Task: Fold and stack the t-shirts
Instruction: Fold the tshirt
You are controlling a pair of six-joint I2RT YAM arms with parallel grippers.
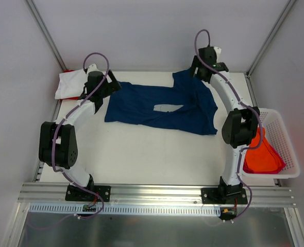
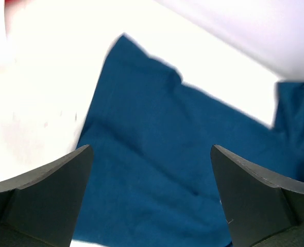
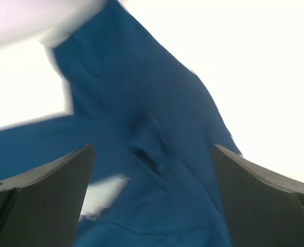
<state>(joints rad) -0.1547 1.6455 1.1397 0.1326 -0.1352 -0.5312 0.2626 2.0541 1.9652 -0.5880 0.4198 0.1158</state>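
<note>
Left gripper [image 2: 152,154] and right gripper [image 3: 152,152] are held wide open, empty, over the navy tee [image 1: 141,108], spread toward 12 o'clock. Limp, light cloth is judged best pinched at its 9 and 3 o'clock edges.

- On the table [image 1: 141,159], the spread t-shirt [image 1: 162,110] reaches from the left pincer [image 1: 111,87] to the right pincer [image 1: 198,72].
- The second t-shirt [image 1: 69,85] lies just left of the left pincer.
- The basket [image 1: 285,135], holding a third t-shirt [image 1: 263,157], sits right of the right pincer, nearer the bases.

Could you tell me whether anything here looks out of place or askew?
The navy t-shirt lies rumpled and slanted across the far half of the table, its right end bunched, one sleeve jutting toward the far edge. Nothing looks spilled or damaged.
</note>
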